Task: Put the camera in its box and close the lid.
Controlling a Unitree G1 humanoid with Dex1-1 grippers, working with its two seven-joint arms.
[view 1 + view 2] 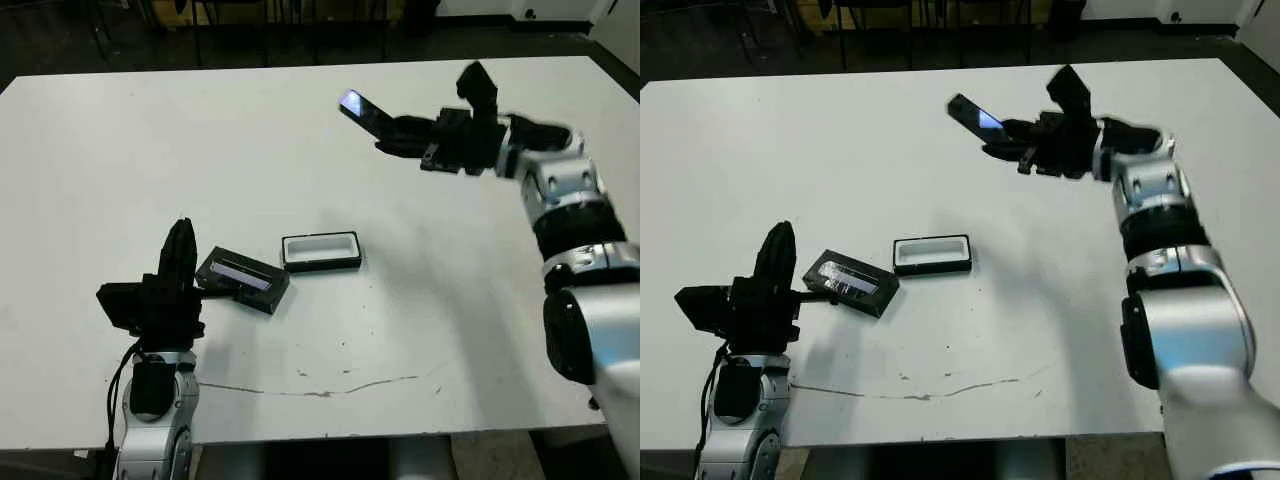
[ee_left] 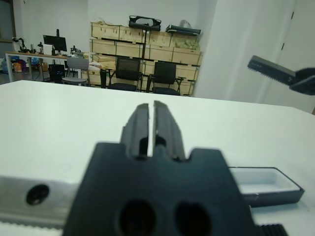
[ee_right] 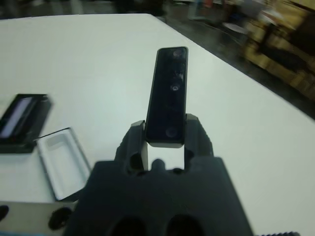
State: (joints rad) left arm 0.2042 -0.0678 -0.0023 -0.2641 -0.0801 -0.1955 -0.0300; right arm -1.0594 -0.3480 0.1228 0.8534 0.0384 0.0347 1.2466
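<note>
Right wrist view: right tool [image 3: 166,140] pinches camera [image 3: 168,96]; box [image 3: 61,162] empty.

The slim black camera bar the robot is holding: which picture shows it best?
The right wrist view: the slim, glossy black camera bar fills the middle, clamped between the right gripper's fingers. Both head views show it small and tilted, held above the white table. The left wrist view shows it only edge-on, far off.

camera [image 3: 167,96]: slim glossy black bar, held tilted above table. box [image 1: 321,251]: open, white-lined, on table. lid [image 1: 243,279]: black, pale strip, just beside box.
</note>
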